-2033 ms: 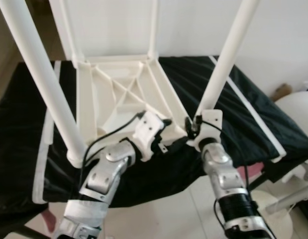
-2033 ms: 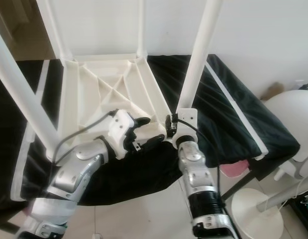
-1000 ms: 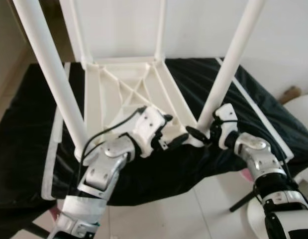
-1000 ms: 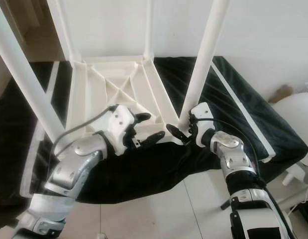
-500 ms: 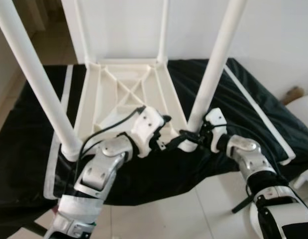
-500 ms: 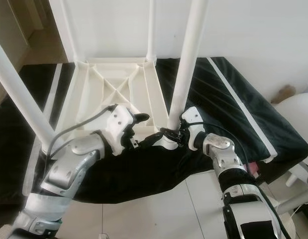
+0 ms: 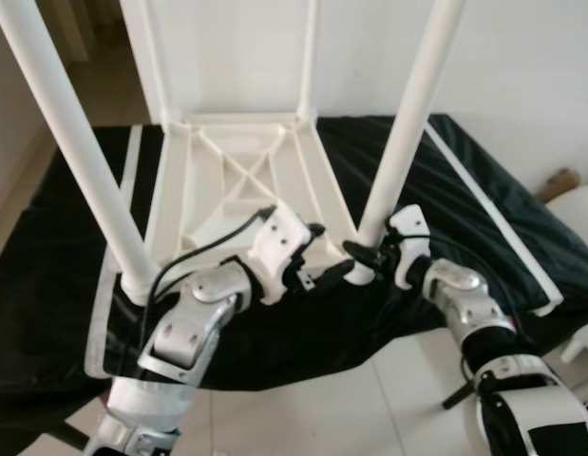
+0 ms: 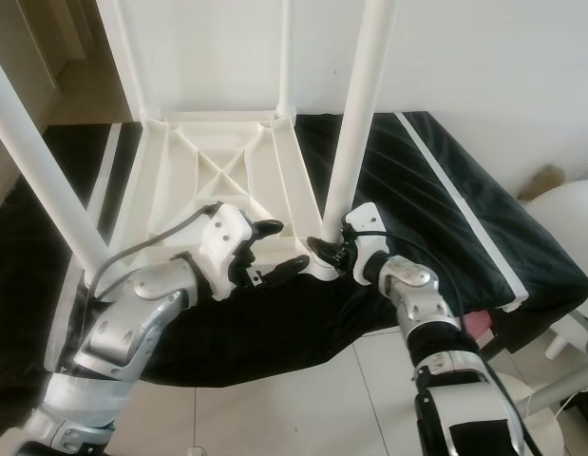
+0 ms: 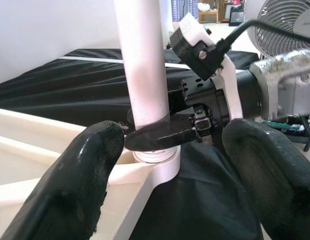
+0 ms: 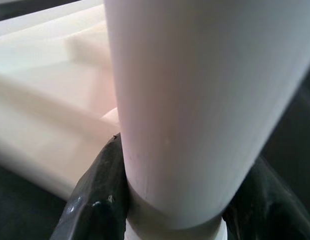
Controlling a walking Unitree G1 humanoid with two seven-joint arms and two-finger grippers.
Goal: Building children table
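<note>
Four table legs [image 7: 406,133], tops cropped from your view; right gripper [image 7: 362,255] clamps one leg's base on the upturned table [image 7: 238,180]; left gripper [image 7: 324,255] alongside, fingers spread, empty.

Smooth white plastic table [image 7: 238,180] on glossy black cloth [image 7: 483,237].

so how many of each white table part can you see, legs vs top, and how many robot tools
white round plastic table legs: 4 (near left, near right, far left, far right)
white ribbed plastic tabletop, upside down on the black cloth: 1
black two-fingered tools: 2 (left tool, right tool shut on the near right leg's base)
total: 7
</note>
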